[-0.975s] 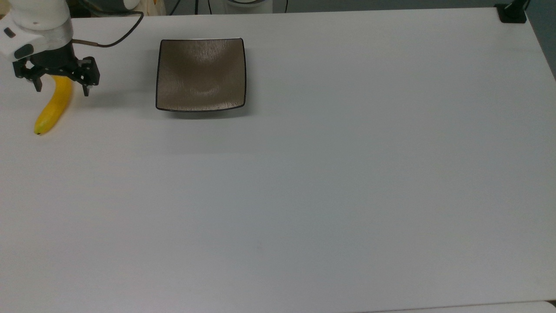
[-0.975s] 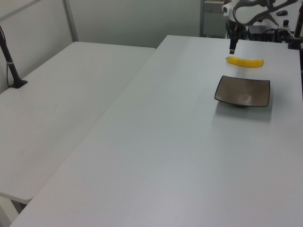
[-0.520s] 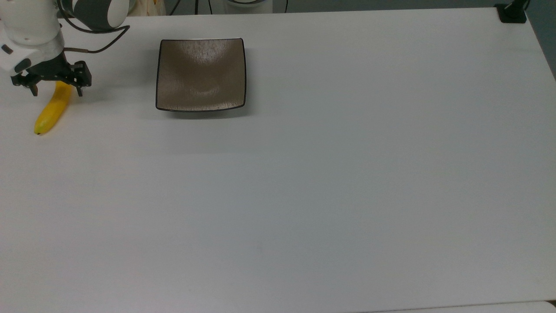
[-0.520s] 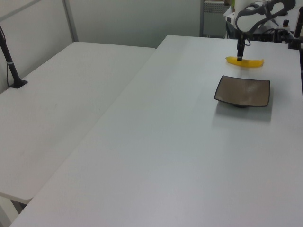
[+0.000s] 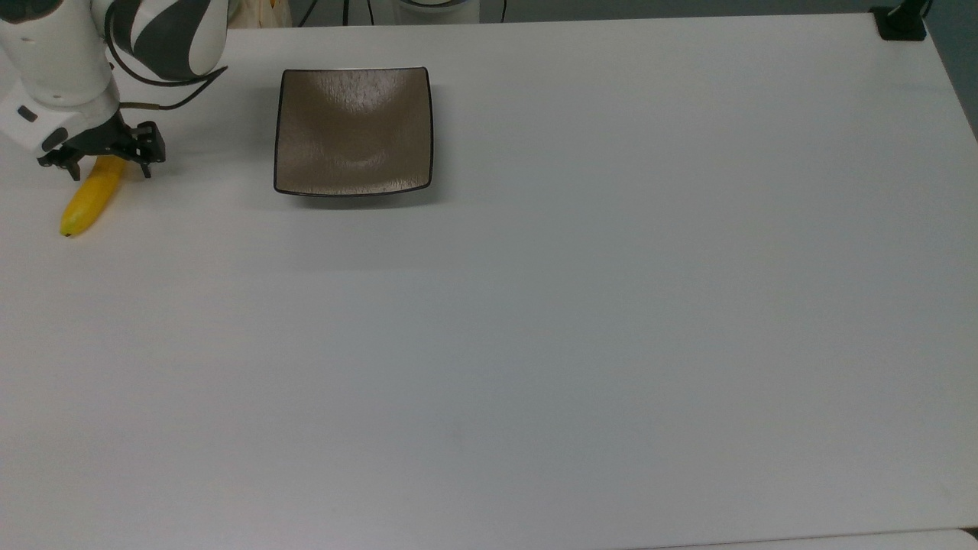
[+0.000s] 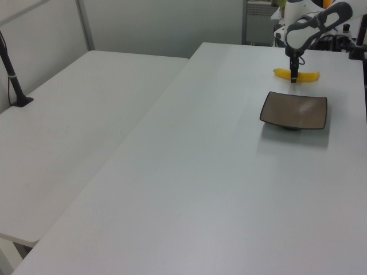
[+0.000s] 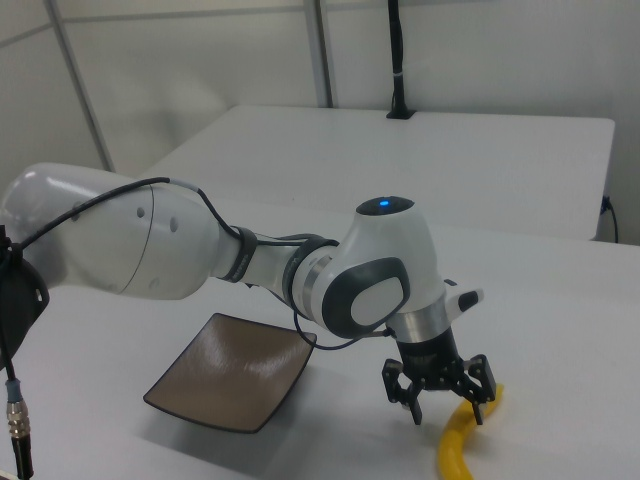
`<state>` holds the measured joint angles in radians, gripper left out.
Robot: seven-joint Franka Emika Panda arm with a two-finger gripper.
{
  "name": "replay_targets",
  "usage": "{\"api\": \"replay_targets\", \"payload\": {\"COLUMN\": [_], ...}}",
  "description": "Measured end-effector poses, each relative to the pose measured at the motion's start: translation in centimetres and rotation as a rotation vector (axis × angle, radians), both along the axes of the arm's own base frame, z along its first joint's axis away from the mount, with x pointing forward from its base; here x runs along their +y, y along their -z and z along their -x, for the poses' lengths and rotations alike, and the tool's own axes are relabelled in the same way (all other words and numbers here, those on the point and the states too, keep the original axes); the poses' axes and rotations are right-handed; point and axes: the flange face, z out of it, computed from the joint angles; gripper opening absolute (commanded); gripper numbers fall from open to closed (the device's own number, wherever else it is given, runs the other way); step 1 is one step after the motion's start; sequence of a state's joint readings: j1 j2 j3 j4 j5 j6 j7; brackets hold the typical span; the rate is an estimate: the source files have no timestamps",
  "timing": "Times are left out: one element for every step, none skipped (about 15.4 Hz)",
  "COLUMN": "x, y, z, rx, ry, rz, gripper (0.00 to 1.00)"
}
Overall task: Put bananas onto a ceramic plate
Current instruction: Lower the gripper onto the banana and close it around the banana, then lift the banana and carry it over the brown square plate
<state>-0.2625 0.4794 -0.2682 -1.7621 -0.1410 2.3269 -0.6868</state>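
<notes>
A yellow banana [image 5: 90, 201] lies on the white table at the top view's far left; it also shows as the banana [image 6: 304, 75] in the left view and the banana [image 7: 458, 441] in the right view. My gripper [image 5: 111, 169] stands open straddling the banana's upper half, one finger on each side, low near the table. The gripper [image 7: 447, 411] in the right view has its fingers spread around the fruit. The square brown-grey ceramic plate [image 5: 354, 130] sits empty to the right of the banana in the top view, and appears as the plate [image 6: 295, 110] and the plate [image 7: 232, 370].
The arm's white body [image 7: 180, 250] stretches over the plate's side in the right view. A black cable [image 5: 164, 92] hangs off the wrist. A second white table [image 6: 63, 132] stands beside this one. A black clamp [image 5: 900, 21] sits at the top view's far right corner.
The gripper has come down over the banana, fingers still apart, and shifted slightly toward the banana's middle. The banana and plate have not moved.
</notes>
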Motion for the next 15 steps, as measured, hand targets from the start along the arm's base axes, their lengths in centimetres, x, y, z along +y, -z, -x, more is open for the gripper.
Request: {"api": "replay_targets", "payload": {"x": [0.00, 0.00, 0.00, -0.01, -0.08, -0.14, -0.24, -0.35, -0.43, -0.45, -0.44, -0.43, -0.40, -0.35, -0.28], "y": [0.24, 0.43, 0.60, 0.63, 0.60, 0.57, 0.35, 0.41, 0.44, 0.44, 0.44, 0.40, 0.30, 0.14, -0.09], "z": [0.01, 0.01, 0.02, 0.03, 0.05, 0.07, 0.06, 0.13, 0.18, 0.18, 0.17, 0.13, 0.05, -0.05, -0.17], "rx": [0.004, 0.009, 0.015, 0.019, 0.023, 0.024, 0.022, 0.024, 0.025, 0.025, 0.025, 0.024, 0.022, 0.019, 0.016], "ry": [-0.003, -0.012, -0.023, -0.037, -0.054, -0.058, -0.065, -0.066, -0.067, -0.068, -0.069, -0.069, -0.070, -0.072, -0.073], "rz": [-0.001, -0.002, -0.003, -0.003, -0.003, -0.003, -0.001, -0.001, -0.002, -0.002, -0.001, -0.001, 0.000, 0.002, 0.003], "gripper": [0.40, 0.25, 0.18, 0.10, 0.09, 0.05, 0.03, 0.01, 0.01, 0.01, 0.01, 0.01, 0.01, 0.01, 0.01]}}
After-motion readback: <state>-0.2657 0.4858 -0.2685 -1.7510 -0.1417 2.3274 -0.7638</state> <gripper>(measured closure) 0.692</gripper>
